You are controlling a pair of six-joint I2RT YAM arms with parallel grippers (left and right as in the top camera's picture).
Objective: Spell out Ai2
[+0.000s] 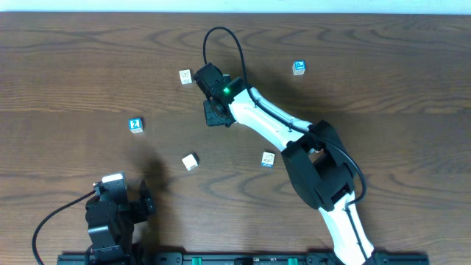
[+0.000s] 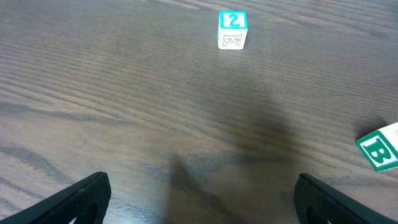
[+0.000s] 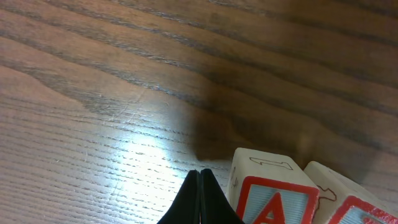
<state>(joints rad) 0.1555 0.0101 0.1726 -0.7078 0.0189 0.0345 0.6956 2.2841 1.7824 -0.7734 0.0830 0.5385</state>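
Your right gripper [image 3: 200, 186] is pinched together on nothing, just beside the white wooden block with a red A [image 3: 273, 202].
Another white block with a red edge [image 3: 351, 208] sits right next to it. Your left gripper [image 2: 202, 186] is wide apart above the brown wooden table [image 2: 93, 93], and the white block with a teal 2 [image 2: 233, 28] lies well ahead of it.

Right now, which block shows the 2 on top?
The blue-framed block farthest left in the overhead view, ahead of the left gripper. Its top face reads 2; the nearby white block shows a green B.
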